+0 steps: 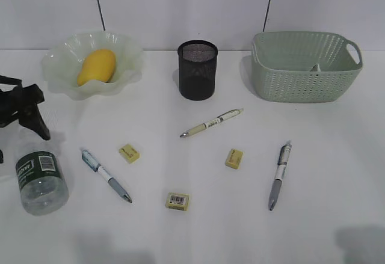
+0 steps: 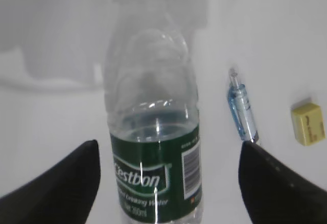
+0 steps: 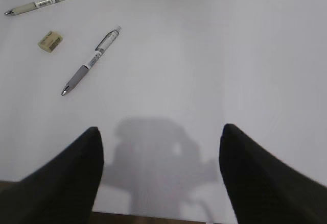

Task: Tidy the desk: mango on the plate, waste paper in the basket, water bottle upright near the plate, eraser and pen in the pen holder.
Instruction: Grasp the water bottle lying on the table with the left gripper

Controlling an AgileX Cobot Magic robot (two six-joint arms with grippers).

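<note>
The bottle (image 1: pixel 41 181) is the job now: it lies on the desk (image 1: pixel 240 228) at seven o'clock from the plate (image 1: pixel 66 77). Left claw (image 2: pixel 166 183) straddles it, spread wide, not gripping; next, close and stand it up. Right claw (image 3: pixel 161 183) hangs wide, empty

Plain white wall (image 1: pixel 180 5) behind, meeting a white tabletop (image 1: pixel 210 228) along a straight horizontal edge. Two thin dark cables (image 1: pixel 98 2) run down the wall, one left, one right. Lighting is soft and even, with faint grey shadows near the tabletop's front edge.
</note>
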